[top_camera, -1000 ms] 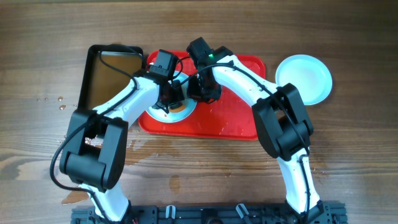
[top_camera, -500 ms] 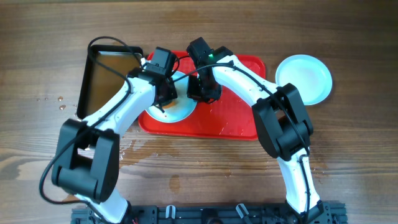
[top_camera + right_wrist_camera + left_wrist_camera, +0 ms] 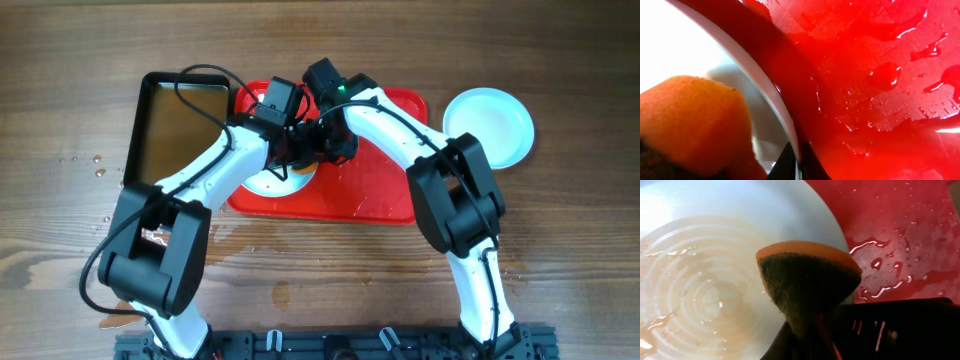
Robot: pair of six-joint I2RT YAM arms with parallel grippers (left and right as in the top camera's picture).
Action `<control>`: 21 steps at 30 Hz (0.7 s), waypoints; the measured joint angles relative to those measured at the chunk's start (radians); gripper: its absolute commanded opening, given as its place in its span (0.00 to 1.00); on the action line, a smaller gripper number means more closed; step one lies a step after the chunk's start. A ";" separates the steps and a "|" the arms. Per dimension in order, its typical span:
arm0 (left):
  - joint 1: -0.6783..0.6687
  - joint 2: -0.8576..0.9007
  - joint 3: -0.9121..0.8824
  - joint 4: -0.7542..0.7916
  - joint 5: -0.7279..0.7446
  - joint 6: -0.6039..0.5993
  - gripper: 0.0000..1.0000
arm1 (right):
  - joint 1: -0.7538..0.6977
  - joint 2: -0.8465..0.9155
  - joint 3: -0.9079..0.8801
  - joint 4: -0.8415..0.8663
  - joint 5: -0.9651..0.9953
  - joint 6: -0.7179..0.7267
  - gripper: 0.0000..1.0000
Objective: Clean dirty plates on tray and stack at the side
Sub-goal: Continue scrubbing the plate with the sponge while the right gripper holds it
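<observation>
The left hand (image 3: 812,332) squeezes an orange sponge (image 3: 807,277) over the wet plate (image 3: 700,290), at the left side of the red tray (image 3: 900,235). The right hand (image 3: 799,161) pinches that plate's rim. Another plate (image 3: 490,125) sits upper right on the counter (image 3: 560,260).

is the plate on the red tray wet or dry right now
Wet. Left wrist view: the plate carries a glossy film of cloudy water rippled in rings beside the sponge, and the tray holds droplets.
</observation>
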 measured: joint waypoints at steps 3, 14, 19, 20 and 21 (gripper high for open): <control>-0.011 0.000 0.014 -0.045 -0.079 -0.004 0.04 | 0.001 0.000 0.000 0.000 0.004 0.000 0.04; 0.030 0.003 -0.006 -0.177 -0.389 -0.004 0.04 | 0.005 0.000 0.000 0.002 0.013 0.000 0.04; 0.031 -0.029 -0.007 -0.154 -0.342 -0.004 0.04 | 0.005 0.000 0.000 0.002 0.013 0.000 0.05; 0.031 -0.031 -0.007 -0.142 -0.313 -0.004 0.04 | 0.005 0.000 0.000 0.002 0.013 0.000 0.04; 0.031 -0.031 -0.007 -0.126 -0.284 -0.004 0.04 | 0.005 0.000 0.000 0.002 0.013 0.000 0.04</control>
